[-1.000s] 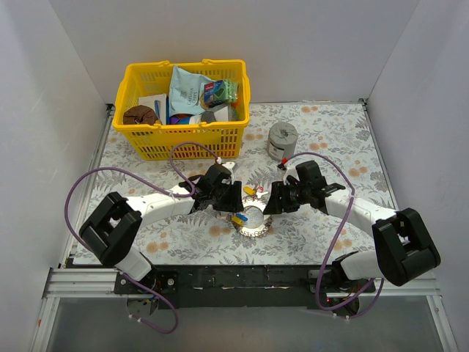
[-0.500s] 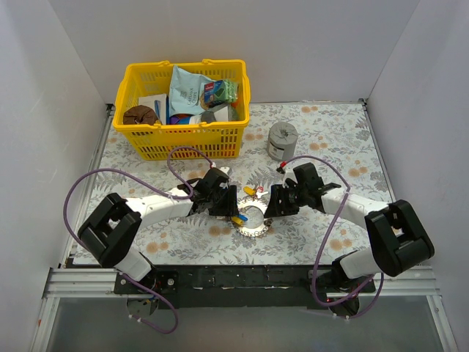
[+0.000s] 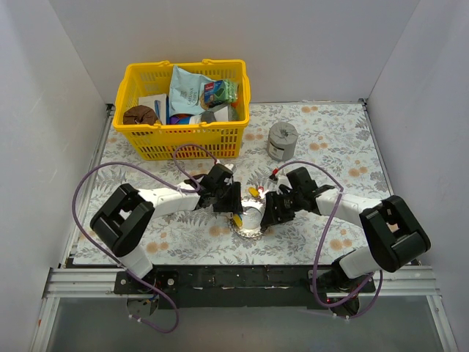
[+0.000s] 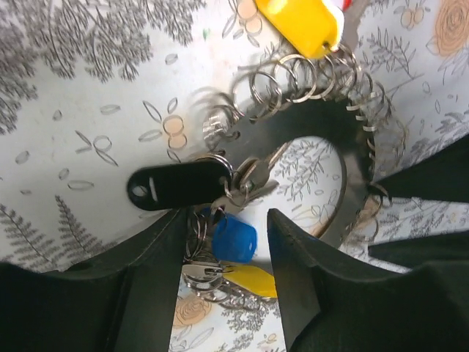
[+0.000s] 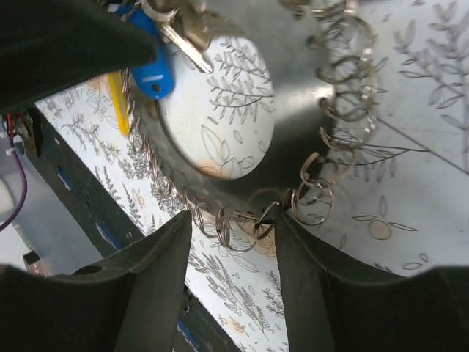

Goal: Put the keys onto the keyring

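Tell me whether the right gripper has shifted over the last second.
Yes. The right gripper has slid slightly toward the near edge, away from the grey cylinder, so its fingers now flank the edge of the keyring.

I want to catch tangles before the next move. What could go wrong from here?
1. The left pincer straddles the blue tag and bunched keys, with the black tag alongside; closing may catch several at once.
2. The right pincer stands over small rings at the edge of the keyring; it may snag them and drag it.
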`<state>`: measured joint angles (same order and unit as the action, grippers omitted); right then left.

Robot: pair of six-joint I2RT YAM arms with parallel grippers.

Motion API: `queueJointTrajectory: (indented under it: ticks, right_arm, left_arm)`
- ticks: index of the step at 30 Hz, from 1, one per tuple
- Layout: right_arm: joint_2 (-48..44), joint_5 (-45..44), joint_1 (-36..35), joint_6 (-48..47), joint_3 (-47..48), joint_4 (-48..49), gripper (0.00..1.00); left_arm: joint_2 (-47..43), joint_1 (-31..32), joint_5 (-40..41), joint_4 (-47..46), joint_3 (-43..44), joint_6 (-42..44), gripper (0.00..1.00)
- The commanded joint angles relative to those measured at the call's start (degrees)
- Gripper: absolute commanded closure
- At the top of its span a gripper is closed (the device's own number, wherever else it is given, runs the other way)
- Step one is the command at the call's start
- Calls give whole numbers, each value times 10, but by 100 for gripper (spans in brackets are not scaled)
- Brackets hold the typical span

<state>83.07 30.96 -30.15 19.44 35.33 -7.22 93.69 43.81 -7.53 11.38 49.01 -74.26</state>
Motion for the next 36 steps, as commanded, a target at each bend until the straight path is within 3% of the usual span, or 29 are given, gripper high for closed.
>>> queueJointTrajectory:
  ticks: [1, 13, 17, 25, 36]
  right_arm:
    - [14, 30, -28, -7, 10, 5, 43]
    - [20, 56, -69, -11, 36, 7, 42]
    - [-8, 22, -69, -13, 48, 0, 41]
    - [-61, -78, -55, -14, 78, -31, 40]
    - [-86, -93, 4, 13, 38, -4, 40]
  left_arm:
    - [32, -6, -6, 1, 36, 15, 53]
    - [90, -33, 60, 52, 151, 80, 50]
    - [76, -33, 101, 73, 158, 96, 48]
    - [23, -33, 85, 77, 106, 76, 47]
    - [-33, -35, 24, 51, 14, 11, 46]
